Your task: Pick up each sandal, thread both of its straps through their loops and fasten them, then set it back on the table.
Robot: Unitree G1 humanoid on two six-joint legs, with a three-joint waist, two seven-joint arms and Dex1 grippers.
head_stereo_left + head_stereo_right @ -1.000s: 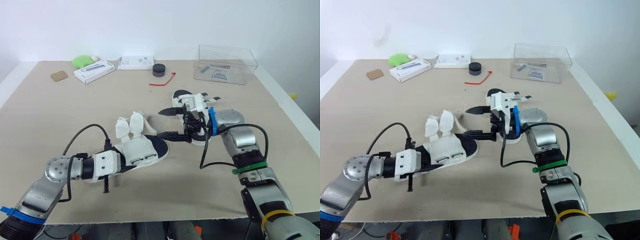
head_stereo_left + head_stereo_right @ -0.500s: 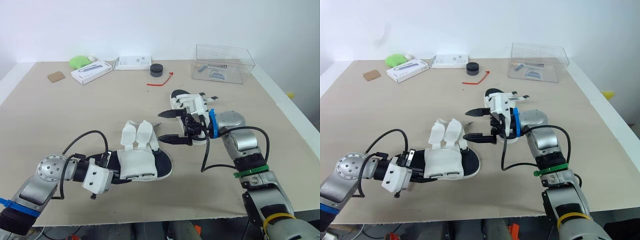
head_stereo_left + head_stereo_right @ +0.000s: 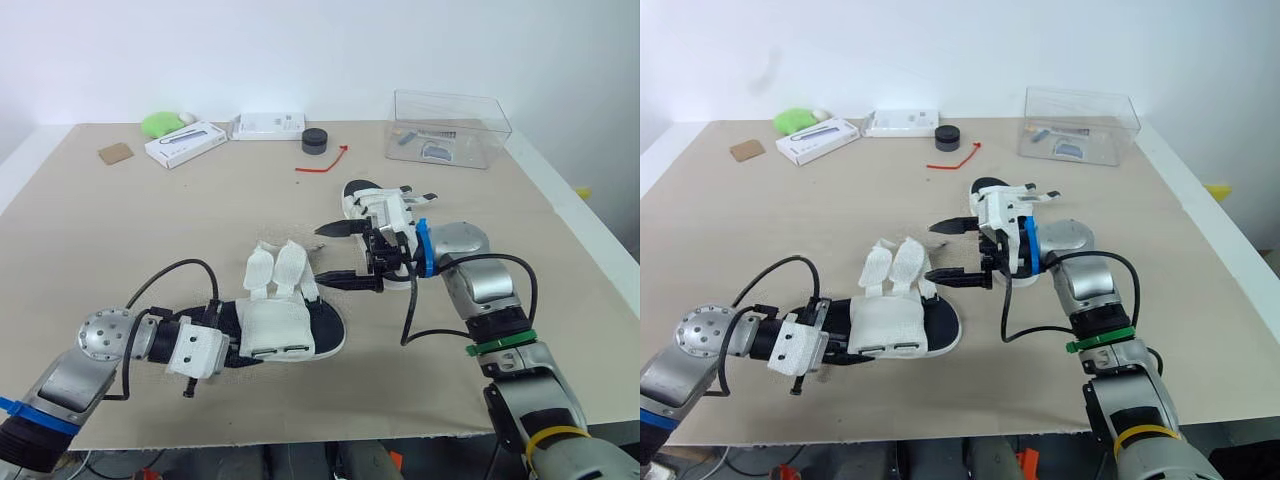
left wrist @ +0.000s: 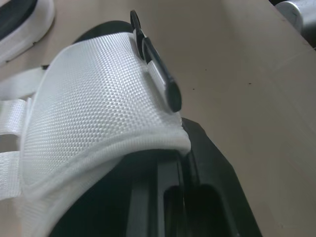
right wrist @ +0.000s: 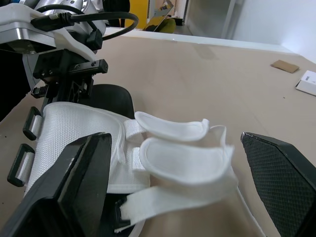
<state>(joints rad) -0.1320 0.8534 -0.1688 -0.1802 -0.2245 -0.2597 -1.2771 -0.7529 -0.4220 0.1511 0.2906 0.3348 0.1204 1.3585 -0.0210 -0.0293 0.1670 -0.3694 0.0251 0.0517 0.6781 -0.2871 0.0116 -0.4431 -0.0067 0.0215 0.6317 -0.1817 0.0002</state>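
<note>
A white sandal with a black sole (image 3: 290, 322) lies flat on the table near the front, toe to the right. My left gripper (image 3: 222, 343) is shut on the rear edge of its upper. In the left wrist view the white mesh upper (image 4: 94, 113) and its black buckle loops (image 4: 160, 81) fill the frame. Both of its white straps (image 3: 276, 270) stand loose and unthreaded. My right gripper (image 3: 336, 254) hangs open just right of the straps, and its fingers (image 5: 74, 187) frame the straps (image 5: 182, 148) without touching them. The second sandal (image 3: 368, 196) lies behind the right gripper.
A clear plastic box (image 3: 450, 128) stands at the back right. Along the back edge are a black round tin (image 3: 315, 140), a red tie (image 3: 322, 162), two white boxes (image 3: 186, 143) (image 3: 268, 125), a green object (image 3: 160, 123) and a cardboard piece (image 3: 116, 153).
My left gripper has turned the sandal and brought it down flat, nearer the front edge, with the straps still pointing up. The right gripper has stayed open and hardly moved.
</note>
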